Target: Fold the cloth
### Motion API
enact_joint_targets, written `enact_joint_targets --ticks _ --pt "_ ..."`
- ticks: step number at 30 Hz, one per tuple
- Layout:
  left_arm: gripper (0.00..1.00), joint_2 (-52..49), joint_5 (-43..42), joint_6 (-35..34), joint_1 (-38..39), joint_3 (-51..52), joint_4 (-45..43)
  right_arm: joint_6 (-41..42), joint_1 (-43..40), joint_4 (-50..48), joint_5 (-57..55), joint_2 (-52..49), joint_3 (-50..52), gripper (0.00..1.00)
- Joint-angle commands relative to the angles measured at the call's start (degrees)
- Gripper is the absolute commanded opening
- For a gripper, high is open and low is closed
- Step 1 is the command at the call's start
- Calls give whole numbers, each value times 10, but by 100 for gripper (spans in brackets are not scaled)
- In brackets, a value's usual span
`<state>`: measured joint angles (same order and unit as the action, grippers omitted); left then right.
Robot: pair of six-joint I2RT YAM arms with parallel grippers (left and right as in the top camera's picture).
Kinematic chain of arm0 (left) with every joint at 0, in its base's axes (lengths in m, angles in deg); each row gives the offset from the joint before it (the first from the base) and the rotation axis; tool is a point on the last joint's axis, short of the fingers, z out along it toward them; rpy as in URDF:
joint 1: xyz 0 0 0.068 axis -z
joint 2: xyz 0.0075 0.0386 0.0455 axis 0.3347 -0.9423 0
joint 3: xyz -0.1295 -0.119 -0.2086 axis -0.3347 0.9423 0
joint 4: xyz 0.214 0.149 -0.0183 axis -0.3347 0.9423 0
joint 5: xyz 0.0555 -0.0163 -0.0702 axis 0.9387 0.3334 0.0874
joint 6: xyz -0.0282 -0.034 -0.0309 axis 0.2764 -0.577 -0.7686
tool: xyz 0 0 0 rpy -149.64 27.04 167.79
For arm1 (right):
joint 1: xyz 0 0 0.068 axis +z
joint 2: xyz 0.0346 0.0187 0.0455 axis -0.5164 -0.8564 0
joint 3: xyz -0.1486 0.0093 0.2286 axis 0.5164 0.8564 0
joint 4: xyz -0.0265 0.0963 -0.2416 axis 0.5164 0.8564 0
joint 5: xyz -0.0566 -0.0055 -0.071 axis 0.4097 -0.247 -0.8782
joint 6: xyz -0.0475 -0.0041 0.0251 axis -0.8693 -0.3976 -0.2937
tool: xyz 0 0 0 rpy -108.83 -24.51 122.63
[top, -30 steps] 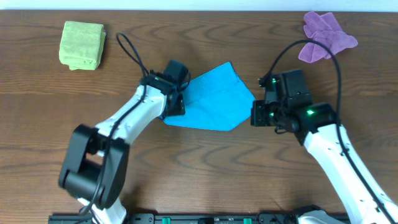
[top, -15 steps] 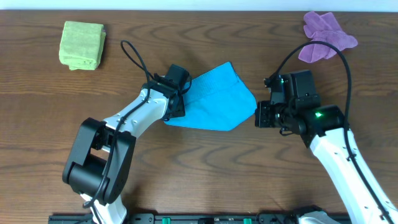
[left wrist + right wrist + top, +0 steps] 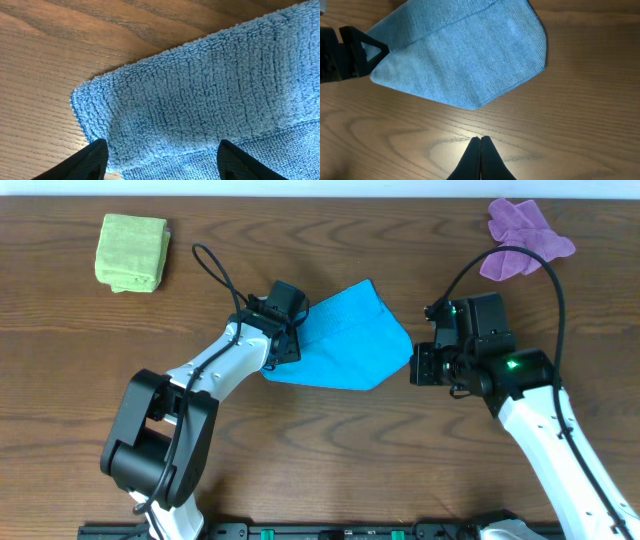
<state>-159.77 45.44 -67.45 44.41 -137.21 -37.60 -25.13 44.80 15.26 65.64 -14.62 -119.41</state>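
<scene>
The blue cloth (image 3: pixel 345 340) lies flat on the wooden surface (image 3: pixel 320 450), a little above the middle of the overhead frame. One layer is lapped over another, and its pointed end aims toward the lower right. The left tool (image 3: pixel 288 348) is at the cloth's left edge. In the left wrist view its two dark fingertips (image 3: pixel 92 162) stand spread wide at the bottom of the frame, with the cloth's rounded corner between and above them. They pinch nothing — whether they touch the fabric I cannot tell.

The right tool (image 3: pixel 480 142) is pressed together and empty. In its own view it sits over bare wood at the bottom centre, just below the cloth's point and apart from it. In the overhead view it is just right of the cloth.

A folded green cloth (image 3: pixel 132 252) rests in the upper left of the overhead frame, and a crumpled purple cloth (image 3: pixel 522 235) in the upper right — both well apart from the blue one.
</scene>
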Motion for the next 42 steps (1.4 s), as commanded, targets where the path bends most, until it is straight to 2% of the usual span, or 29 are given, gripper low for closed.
enact_joint_targets --ticks 1,9,11,16,18,24,27,31,34,42 --pt "69 -16 2 -4 -2 -4 -2 -7 -3 1 5 6 2 1" --pt "71 -48 0 -4 -2 -4 -2 -8 -3 1 5 6 2 1" --pt "64 -49 0 -4 -2 -4 -2 -7 -3 1 5 6 2 2" --pt "40 -49 0 -4 -5 -4 -1 -8 -3 4 5 6 2 2" --pt "36 -49 0 -4 -8 -5 3 -8 -3 5 5 6 2 1" --pt "54 -30 2 8 -13 -5 16 -8 -3 5 5 6 2 1" --pt "55 -21 6 16 -13 -5 17 -8 -3 5 5 6 2 2" --pt "48 -20 6 16 -13 -5 16 -8 -3 7 5 6 2 2" --pt "46 -20 5 16 -13 -5 19 -12 -3 9 5 6 2 2" --pt "52 3 6 18 -13 -6 20 -14 -3 9 5 6 2 2"
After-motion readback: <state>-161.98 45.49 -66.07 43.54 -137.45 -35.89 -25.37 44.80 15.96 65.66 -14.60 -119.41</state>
